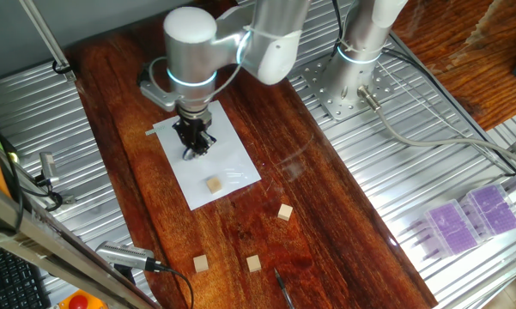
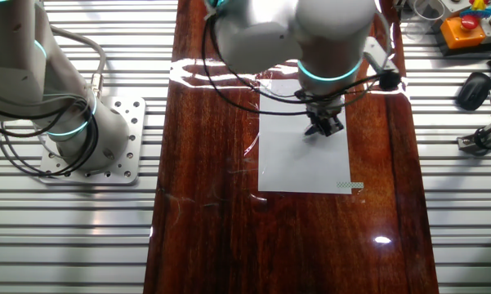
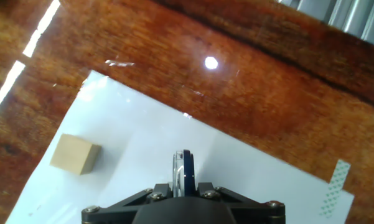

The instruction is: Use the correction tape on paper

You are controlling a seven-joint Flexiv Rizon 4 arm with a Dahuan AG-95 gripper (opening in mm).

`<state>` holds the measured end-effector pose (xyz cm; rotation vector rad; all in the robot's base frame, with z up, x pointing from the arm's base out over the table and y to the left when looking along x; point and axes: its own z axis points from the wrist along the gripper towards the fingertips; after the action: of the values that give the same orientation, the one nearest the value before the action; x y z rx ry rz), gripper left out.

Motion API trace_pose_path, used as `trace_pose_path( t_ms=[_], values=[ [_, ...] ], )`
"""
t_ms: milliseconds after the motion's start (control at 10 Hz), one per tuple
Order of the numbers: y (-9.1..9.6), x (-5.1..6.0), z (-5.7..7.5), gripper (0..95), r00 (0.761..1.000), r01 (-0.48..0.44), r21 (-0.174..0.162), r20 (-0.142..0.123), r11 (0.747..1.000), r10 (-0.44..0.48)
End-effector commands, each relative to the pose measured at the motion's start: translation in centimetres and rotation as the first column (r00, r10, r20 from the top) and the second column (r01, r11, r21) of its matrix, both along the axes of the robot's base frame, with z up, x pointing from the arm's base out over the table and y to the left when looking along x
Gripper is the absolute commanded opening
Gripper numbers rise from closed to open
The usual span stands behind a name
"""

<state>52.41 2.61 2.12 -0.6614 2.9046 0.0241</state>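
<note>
The worktop (image 1: 326, 223) is a long plank of dark polished wood, and the paper (image 1: 232, 176) lies flat on it, nearer one long edge and toward the end where the arm is mounted. The arm reaches over the sheet with its pincer (image 1: 194, 146) pointing straight down at the paper's middle.

The pincer is pinching the correction tape (image 3: 185, 169); in the hand view the dispenser stands on edge between the fingers, its pale rim and dark body poking forward over the white sheet. Whether its tip actually presses the paper cannot be told, though it looks very close or touching in both fixed views.

On progress: the dispenser has been picked up and brought onto the sheet, so the fetching part looks done. No fresh white stripe can be made out on white paper, so how much of the stroke is laid remains unclear; dragging it and lifting off appear to be left.

One small wooden cube (image 3: 75, 154) sits on the paper near a corner. Three more cubes (image 1: 284, 212) rest on bare wood beyond the sheet. A strip of patterned tape (image 3: 338, 180) marks another paper corner. No containers are on the worktop.
</note>
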Motion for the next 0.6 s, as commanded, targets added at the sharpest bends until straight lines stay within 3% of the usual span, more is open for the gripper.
trace_pose_path(
  t_ms=[100,400,600],
  values=[
    [-0.2,-0.2,-0.1,0.0,1.0,-0.001,-0.006,0.006,1.0,0.001],
    [0.1,0.4,-0.7,0.0,0.999,0.003,-0.001,0.032,1.0,-0.003],
    [0.1,1.2,-0.6,0.0,0.999,0.006,0.005,0.036,1.0,-0.006]
  ],
)
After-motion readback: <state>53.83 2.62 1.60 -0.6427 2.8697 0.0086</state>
